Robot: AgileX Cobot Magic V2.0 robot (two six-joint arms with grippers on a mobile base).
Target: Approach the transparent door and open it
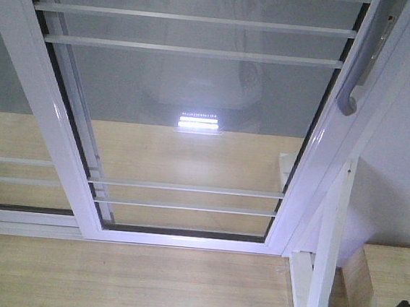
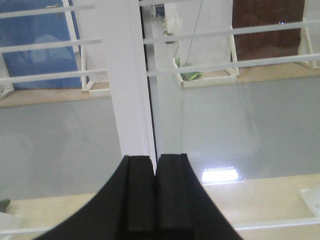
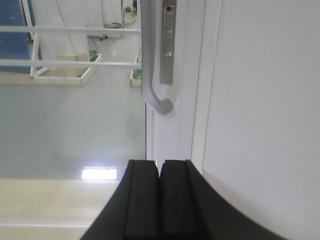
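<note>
Up close, the transparent door (image 1: 190,159) filled the middle of the front view. It was a big sheet of glass in a white frame, with thin white bars across it. Its curved grey handle (image 1: 351,95) sat at the upper right of that view, on the door's right edge. Another glass panel (image 1: 3,141) stood just beside the door's left edge.

Light wooden floor (image 1: 127,280) lay along the bottom. A grey floor (image 1: 123,95) showed through the glass, with a bright patch of light (image 1: 198,122) on it. A white wall (image 1: 406,180) stood right beside the handle edge. A thin white post (image 1: 325,267) rose at the lower right, so that side was tight.

In the right wrist view, the right gripper (image 3: 160,167) sat low in the frame, under the handle and not touching it. Its jaws were pressed together with nothing between them. A lock plate (image 3: 167,45) sat just beside the handle.

In the left wrist view, the left gripper (image 2: 156,167) pointed at a white frame strip (image 2: 127,75). Its jaws were pressed together too, holding nothing.
</note>
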